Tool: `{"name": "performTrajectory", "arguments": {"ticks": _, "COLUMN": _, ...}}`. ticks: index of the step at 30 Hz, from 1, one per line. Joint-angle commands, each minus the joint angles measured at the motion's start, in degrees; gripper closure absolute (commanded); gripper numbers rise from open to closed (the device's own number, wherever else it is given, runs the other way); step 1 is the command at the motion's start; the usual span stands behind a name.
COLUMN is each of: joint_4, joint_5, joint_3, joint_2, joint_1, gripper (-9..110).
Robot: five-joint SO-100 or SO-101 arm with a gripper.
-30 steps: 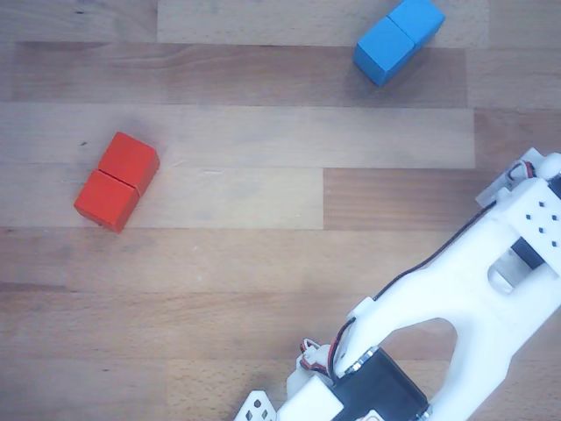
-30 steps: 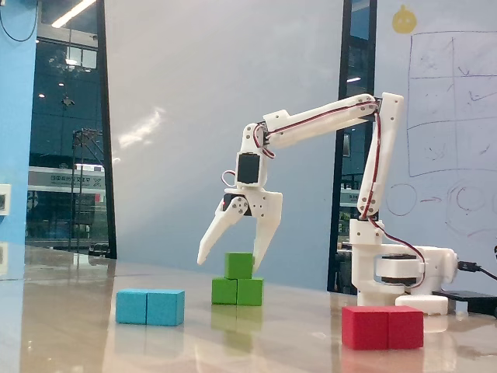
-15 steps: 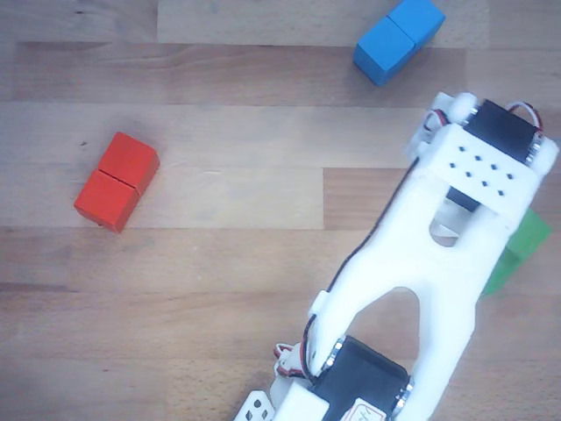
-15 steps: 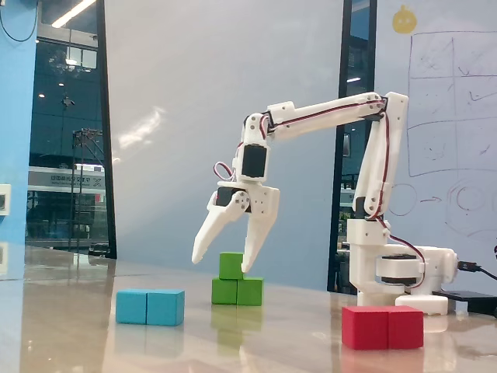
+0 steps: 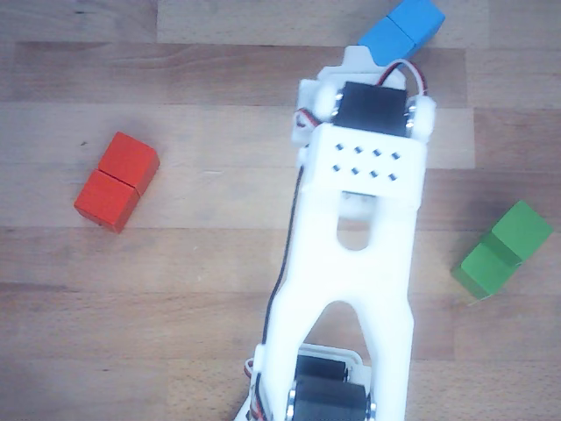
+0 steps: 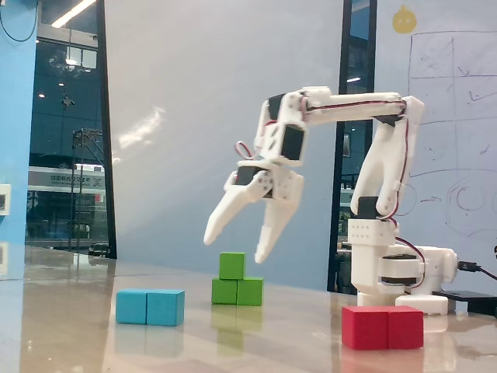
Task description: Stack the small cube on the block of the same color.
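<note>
Rising and drawing back toward its base, the pincer (image 6: 235, 247) is now hanging above and slightly right of the stack it was straddling a second ago, its jaws spread wide and holding nothing.

Fixed view: the small cube (image 6: 231, 266) is sitting below the pincer's tips, resting on the left half of the block of the same color (image 6: 238, 291), touching it and apart from both fingers. That green block is lying flat, its long axis running left to right across this view, seam upright at the middle. A blue block (image 6: 151, 307) is lying lower left of the pincer, a red block (image 6: 383, 327) lower right.

Other view: the arm (image 5: 358, 254) is filling the centre, and the pincer itself cannot be made out here. The green stack is lying well to the arm's right, long axis running diagonally from lower left to upper right; the cube cannot be told apart from the block beneath it.

Judged step: the stacking is looking finished and the release is done. The next move is calling only for a clean retreat, without brushing the cube.
</note>
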State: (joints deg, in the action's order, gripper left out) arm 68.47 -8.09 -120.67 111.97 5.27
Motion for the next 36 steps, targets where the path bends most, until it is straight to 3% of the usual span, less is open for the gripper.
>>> {"name": "performTrajectory", "arguments": {"ticks": 1, "joint_4": -4.39, "joint_5": 7.47, "joint_3": -5.01, "joint_2": 9.49, "joint_1": -4.39, "gripper": 66}}
{"name": "performTrajectory", "arguments": {"ticks": 8, "joint_4": -13.80, "joint_5": 11.51, "joint_3": -23.20, "joint_2": 25.05, "joint_1": -6.06, "gripper": 66}}
{"name": "performTrajectory", "arguments": {"ticks": 15, "joint_4": -15.73, "joint_5": 11.43, "joint_3": -38.50, "joint_2": 40.87, "joint_1": -6.15, "gripper": 67}}
{"name": "performTrajectory", "arguments": {"ticks": 24, "joint_4": -15.56, "joint_5": 11.25, "joint_3": -48.25, "joint_2": 55.63, "joint_1": -6.15, "gripper": 93}}
{"name": "performTrajectory", "arguments": {"ticks": 28, "joint_4": -12.39, "joint_5": 11.25, "joint_3": -50.45, "joint_2": 61.70, "joint_1": -6.15, "gripper": 103}}
{"name": "performTrajectory", "arguments": {"ticks": 36, "joint_4": 1.67, "joint_5": 4.83, "joint_3": -51.59, "joint_2": 74.62, "joint_1": -6.15, "gripper": 101}}
